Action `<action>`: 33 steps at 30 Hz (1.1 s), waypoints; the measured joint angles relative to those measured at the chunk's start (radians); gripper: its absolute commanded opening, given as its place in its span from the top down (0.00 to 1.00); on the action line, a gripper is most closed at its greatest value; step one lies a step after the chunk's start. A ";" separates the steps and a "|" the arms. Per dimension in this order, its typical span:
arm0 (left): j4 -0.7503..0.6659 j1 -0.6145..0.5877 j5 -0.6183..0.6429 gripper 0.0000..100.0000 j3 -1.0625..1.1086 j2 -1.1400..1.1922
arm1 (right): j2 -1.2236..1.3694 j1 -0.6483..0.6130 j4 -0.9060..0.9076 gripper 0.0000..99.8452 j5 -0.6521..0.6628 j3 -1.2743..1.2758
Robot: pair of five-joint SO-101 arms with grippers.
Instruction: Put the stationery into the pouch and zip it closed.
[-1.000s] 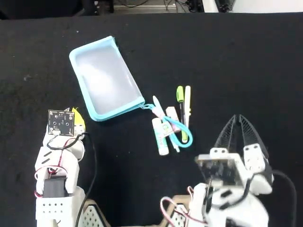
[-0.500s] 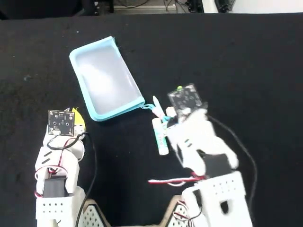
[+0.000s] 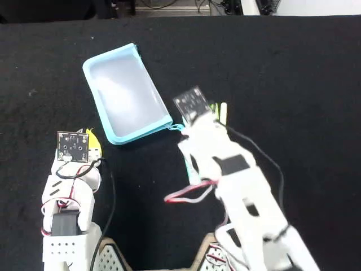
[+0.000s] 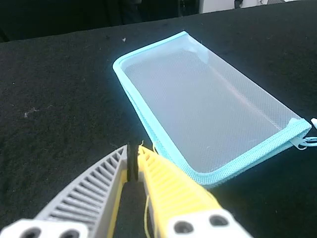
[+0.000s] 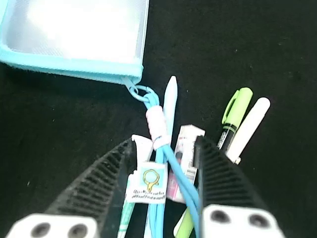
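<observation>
Pouch (image 3: 127, 93): pale-blue trim, see-through mesh, flat on the black counter (image 3: 282, 68). Its zip pull (image 5: 133, 88) hangs off one corner. Can't tell if the zip is open or closed.

All the stationery lies outside the pouch, bunched just beside the zip-pull corner:
- a blue strip w/ a pale sleeve (image 5: 157, 126), one end at the zip-pull ring
- a white pointed piece (image 5: 170, 96) alongside the strip, tip toward the pouch but not touching it
- a white stick w/ a label (image 5: 141, 186) and a pink-and-white packet (image 5: 181, 161), either side of the strip, farther from the pouch
- a green pen (image 5: 237, 106) and a white pen (image 5: 252, 124), side by side at the far edge of the bunch from the pouch

R gripper (image 5: 163, 143) is over the bunch near the zip-pull corner, fingers apart. The blue strip and the packet lie in the gap and nothing is clamped. In the high view the R arm (image 3: 237, 175) stretches toward that corner and covers most of the bunch.

L gripper (image 4: 132, 148) sits off the pouch's opposite long side, near its corner, pointing at the pouch but clear of it. Grey and yellow fingers are together, holding nothing.
</observation>
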 measured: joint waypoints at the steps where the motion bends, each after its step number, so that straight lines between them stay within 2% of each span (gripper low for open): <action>1: 0.000 0.000 0.000 0.96 0.000 0.000 | 0.054 0.002 0.006 0.79 0.000 -0.044; 8: 0.000 0.000 0.000 0.96 0.000 0.000 | 0.377 0.002 0.043 0.79 0.005 -0.278; 13: 0.000 -0.008 0.000 0.95 0.000 0.000 | 0.565 0.002 0.104 0.79 0.120 -0.428; 16: 0.000 -0.058 0.009 0.95 0.000 0.000 | 0.680 0.002 0.155 0.79 0.133 -0.545; 18: -0.011 -0.110 0.057 0.93 0.000 0.000 | 0.756 0.002 0.196 0.79 0.140 -0.635; 22: -0.031 -0.229 0.250 0.82 0.000 0.000 | 0.916 0.002 0.273 0.79 0.149 -0.812; 25: -0.034 -0.267 0.354 0.83 0.000 0.000 | 1.030 0.003 0.347 0.79 0.207 -0.931; 33: -0.035 -0.272 0.382 0.83 0.000 0.000 | 1.234 0.000 0.522 0.79 0.423 -1.185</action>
